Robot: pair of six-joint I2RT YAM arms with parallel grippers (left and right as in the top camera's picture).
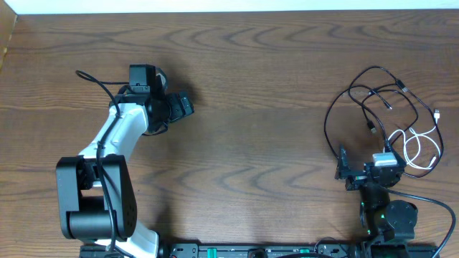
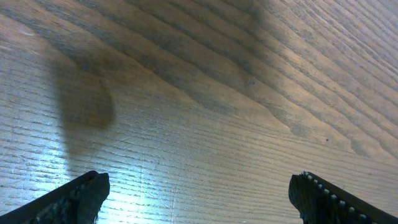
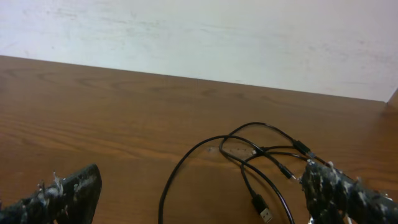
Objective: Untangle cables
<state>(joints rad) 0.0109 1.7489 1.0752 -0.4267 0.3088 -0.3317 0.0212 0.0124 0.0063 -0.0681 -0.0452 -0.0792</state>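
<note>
Tangled cables (image 1: 380, 107) lay loose at the frame's right edge, just above the right pincer (image 1: 366, 165), spread wide apparently to take a strand, while the left pincer (image 1: 185, 106), also open and empty, hung upper left over the bench (image 1: 258, 150).

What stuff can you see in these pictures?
table: one, brown wood, under everything
wall: one, white, behind the table
black cables: a few, tangled, right side of the table
white cable: one, coiled, by the black cables
left arm: one, white and black, left side
right arm: one, black, right near edge
left gripper: one, black, open, empty
right gripper: one, black, open, empty, facing the cables
</note>
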